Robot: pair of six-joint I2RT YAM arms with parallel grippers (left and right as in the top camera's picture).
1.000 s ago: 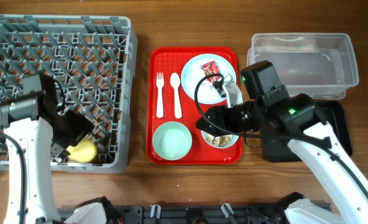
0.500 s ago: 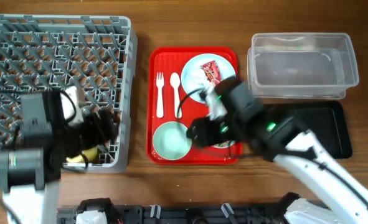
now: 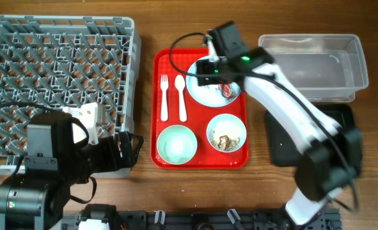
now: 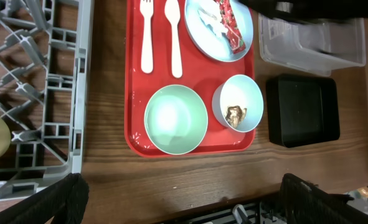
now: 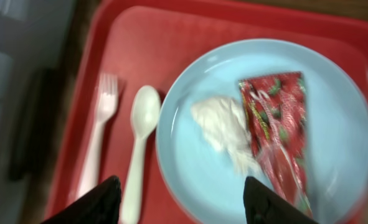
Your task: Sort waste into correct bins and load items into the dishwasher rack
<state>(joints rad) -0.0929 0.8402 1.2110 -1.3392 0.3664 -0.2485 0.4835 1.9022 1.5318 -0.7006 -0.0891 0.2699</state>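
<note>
Hovering open-jawed, right gripper above the round plate; lying there, a glossy red printed snack wrapper touching a crumpled white tissue. Left gripper gaping too, holding nothing.

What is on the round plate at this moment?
A red snack wrapper and a crumpled white tissue lie side by side on the plate. Whatever sits beneath them is covered, and from overhead the right arm hides part of the plate.
</note>
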